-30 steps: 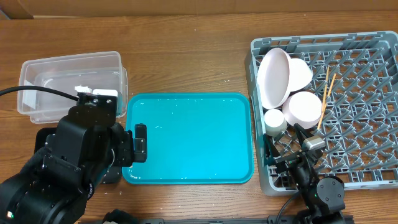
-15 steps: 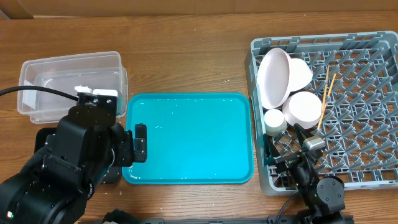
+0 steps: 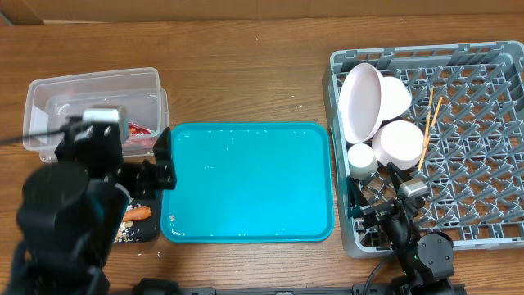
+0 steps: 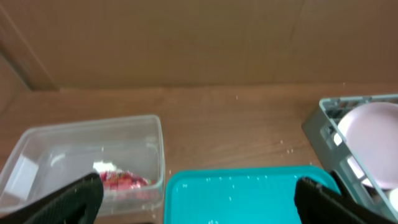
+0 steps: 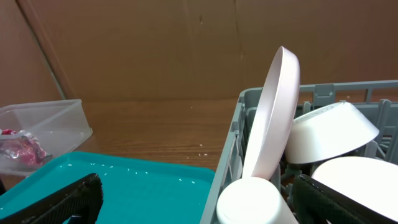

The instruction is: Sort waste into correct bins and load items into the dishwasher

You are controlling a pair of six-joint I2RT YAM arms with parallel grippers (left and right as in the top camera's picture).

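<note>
The clear tub (image 3: 49,92) at the far left holds the red wrapper (image 3: 141,129) and the white tissue (image 4: 104,167). In front of it, the black tray (image 3: 149,232) holds the orange carrot (image 3: 136,213) and rice scraps (image 3: 125,233). The grey rack (image 3: 458,188) at the right holds the upright plate (image 3: 360,102), two bowls (image 3: 395,94) (image 3: 401,142), the cup (image 3: 361,157) and the chopsticks (image 3: 427,129). My left gripper (image 3: 160,170) is open and empty above the teal tray's left edge. My right gripper (image 3: 375,192) is open and empty at the rack's front left corner, in front of the cup (image 5: 255,202).
The large teal tray (image 3: 254,184) lies in the middle with only rice specks on it. The left arm's body covers much of the black tray and the tub's front. A brown cardboard wall stands at the back of the table.
My left arm has pulled back and risen to the left, uncovering the carrot and scraps in the black tray and the wrapper in the tub. The right arm has not moved.
</note>
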